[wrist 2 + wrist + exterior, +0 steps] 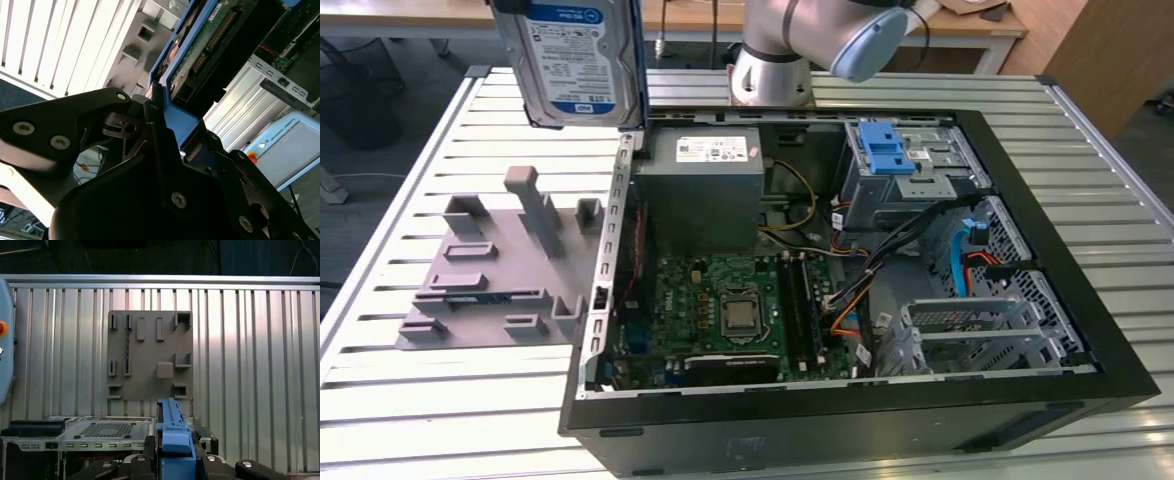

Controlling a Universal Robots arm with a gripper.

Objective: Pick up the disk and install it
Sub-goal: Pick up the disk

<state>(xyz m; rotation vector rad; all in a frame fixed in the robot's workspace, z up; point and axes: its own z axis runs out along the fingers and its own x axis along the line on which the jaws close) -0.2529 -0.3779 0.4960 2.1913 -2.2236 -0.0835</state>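
The disk, silver with a white-and-blue label and blue side rails, hangs upright in the air at the upper part of the exterior view's left. It is above the table between the grey fixture plate and the open computer case. In the second wrist view my gripper is shut on the disk by its blue rail, and the green circuit-board side shows. The first wrist view looks down along the blue edge of the disk between my black fingers.
Inside the case are a grey power-supply box, the motherboard and a blue-handled drive bay. The slotted fixture plate lies on the slatted metal table. The arm's base stands behind the case.
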